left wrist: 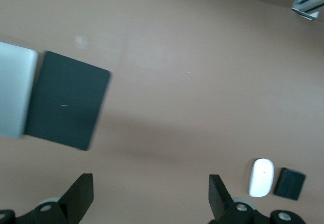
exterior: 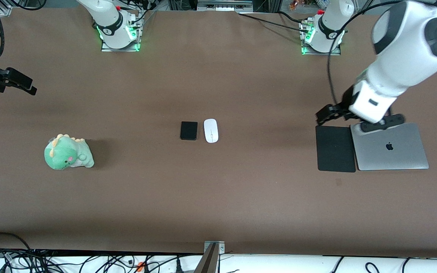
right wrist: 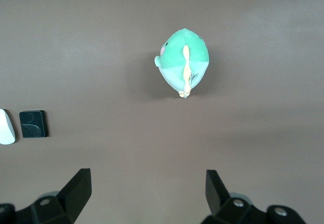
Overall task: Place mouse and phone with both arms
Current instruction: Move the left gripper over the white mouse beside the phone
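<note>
The white oval mouse (exterior: 211, 131) and the small black phone (exterior: 189, 130) lie side by side on the brown table's middle, the mouse toward the left arm's end. Both also show in the left wrist view, mouse (left wrist: 261, 177) and phone (left wrist: 290, 184), and in the right wrist view, phone (right wrist: 34, 123) and mouse (right wrist: 5, 127). My left gripper (exterior: 326, 115) hangs open and empty over the mouse pad's edge, its fingers (left wrist: 81, 196) wide apart. My right gripper (exterior: 21, 85) hangs open and empty over bare table at the right arm's end, its fingers (right wrist: 78, 188) spread.
A flat black mouse pad (exterior: 336, 148) and a closed silver laptop (exterior: 391, 148) lie side by side at the left arm's end. A green dinosaur plush (exterior: 68, 152) sits at the right arm's end. Cables run along the table edge nearest the front camera.
</note>
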